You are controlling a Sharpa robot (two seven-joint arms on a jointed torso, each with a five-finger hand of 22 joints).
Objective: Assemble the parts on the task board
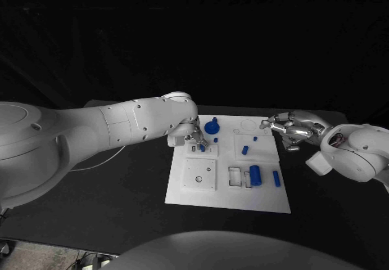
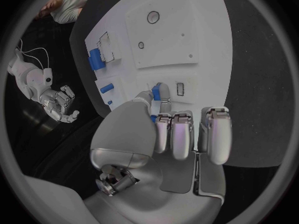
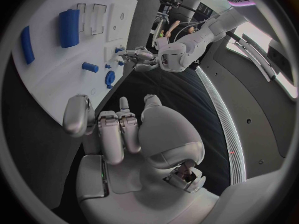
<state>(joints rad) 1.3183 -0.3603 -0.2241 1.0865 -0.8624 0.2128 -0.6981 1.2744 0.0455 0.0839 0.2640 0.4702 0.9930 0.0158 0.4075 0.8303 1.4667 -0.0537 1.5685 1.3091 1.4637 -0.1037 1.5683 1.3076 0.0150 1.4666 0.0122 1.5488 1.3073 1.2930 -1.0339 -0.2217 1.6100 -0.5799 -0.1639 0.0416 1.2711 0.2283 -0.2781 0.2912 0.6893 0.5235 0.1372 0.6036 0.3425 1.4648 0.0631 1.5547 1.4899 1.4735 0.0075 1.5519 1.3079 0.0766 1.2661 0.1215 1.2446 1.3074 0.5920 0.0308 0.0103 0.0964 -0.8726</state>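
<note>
Black table (image 1: 121,185), white task board (image 1: 227,197); left hand (image 1: 193,138) fingers pinching half-hidden blue part (image 2: 157,91), right hand (image 1: 285,130) fingers apart.

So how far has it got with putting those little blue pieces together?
Early, by the look of it. A round blue part appears to stand on the task board already. The left hand pinches a small blue piece over the board. The right hand hovers open, holding nothing. A large blue cylinder, a slim bar and smaller bits still lie loose.
</note>
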